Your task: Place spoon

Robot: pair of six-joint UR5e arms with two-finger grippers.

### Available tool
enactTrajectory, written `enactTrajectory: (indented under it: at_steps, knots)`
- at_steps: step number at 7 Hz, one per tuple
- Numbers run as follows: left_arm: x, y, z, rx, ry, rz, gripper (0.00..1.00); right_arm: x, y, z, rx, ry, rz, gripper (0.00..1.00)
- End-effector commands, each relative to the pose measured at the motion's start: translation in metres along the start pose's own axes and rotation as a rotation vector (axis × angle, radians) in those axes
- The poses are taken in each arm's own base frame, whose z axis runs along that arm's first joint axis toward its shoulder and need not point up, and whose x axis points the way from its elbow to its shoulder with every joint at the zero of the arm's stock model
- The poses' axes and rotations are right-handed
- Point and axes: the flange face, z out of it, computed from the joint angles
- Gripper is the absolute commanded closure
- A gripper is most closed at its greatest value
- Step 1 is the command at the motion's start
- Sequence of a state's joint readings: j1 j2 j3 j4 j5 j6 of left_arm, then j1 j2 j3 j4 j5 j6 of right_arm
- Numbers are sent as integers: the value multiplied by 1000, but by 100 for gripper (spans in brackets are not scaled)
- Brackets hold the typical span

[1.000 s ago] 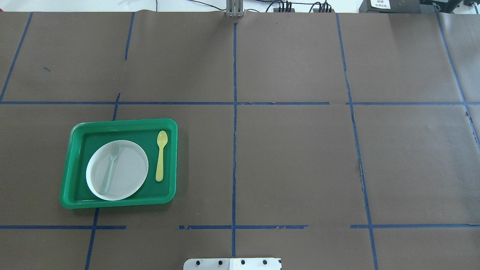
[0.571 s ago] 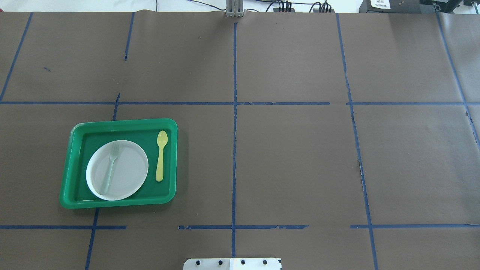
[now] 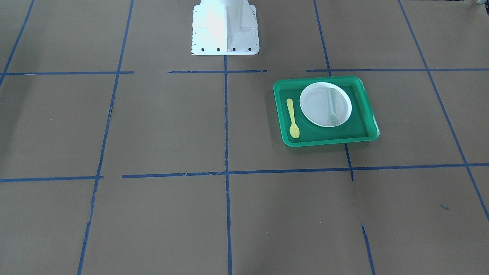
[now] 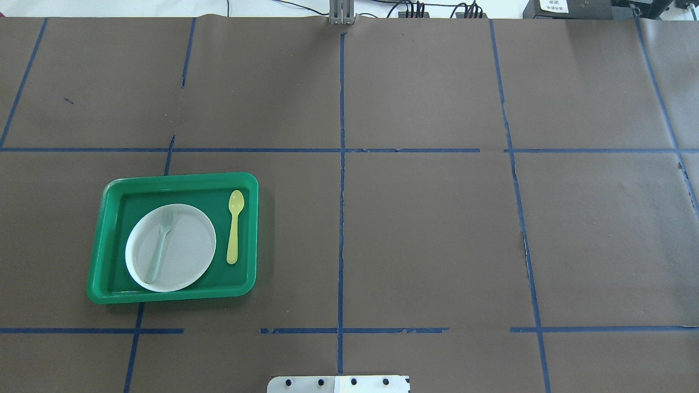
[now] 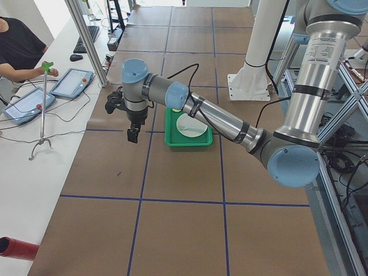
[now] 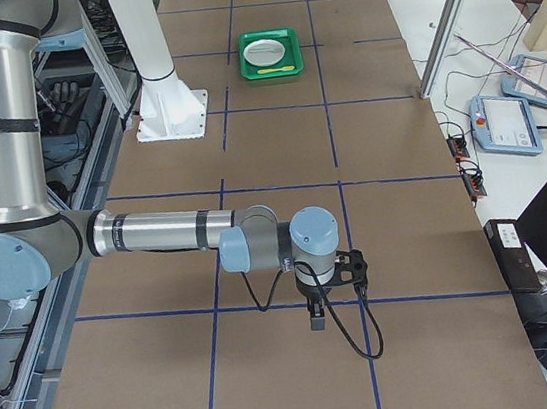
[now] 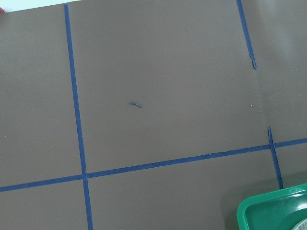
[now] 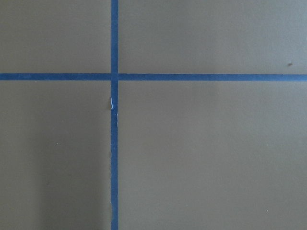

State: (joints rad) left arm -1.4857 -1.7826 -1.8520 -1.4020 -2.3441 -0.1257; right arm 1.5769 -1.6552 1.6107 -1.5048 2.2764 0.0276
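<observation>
The small yellow spoon (image 4: pixel 235 226) lies flat in the green tray (image 4: pixel 180 178), to the right of the white plate (image 4: pixel 188 259), bowl end away from the robot. It also shows in the front view (image 3: pixel 293 118). A pale translucent fork (image 4: pixel 161 245) lies on the plate. Neither gripper shows in the overhead or front view. The left gripper (image 5: pixel 132 135) hangs above the table beyond the tray; the right gripper (image 6: pixel 316 320) hangs over the table's far right end. I cannot tell whether either is open or shut. Nothing hangs from them.
The table is brown paper with blue tape lines. The white robot base (image 3: pixel 225 26) stands at the table's near edge. The tray's corner (image 7: pixel 273 211) shows in the left wrist view. Operators, tablets and a stand (image 5: pixel 43 109) are beside the table.
</observation>
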Motion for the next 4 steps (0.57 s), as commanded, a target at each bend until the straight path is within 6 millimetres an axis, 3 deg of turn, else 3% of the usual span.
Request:
enactTrajectory:
  at_steps: [1, 4]
  knots:
    - [-2, 1, -1, -1, 0, -5, 0, 0, 0, 0, 0, 0, 0, 0]
    - [-1, 3, -5, -20, 50, -28, 0, 0, 0, 0, 0, 0, 0, 0]
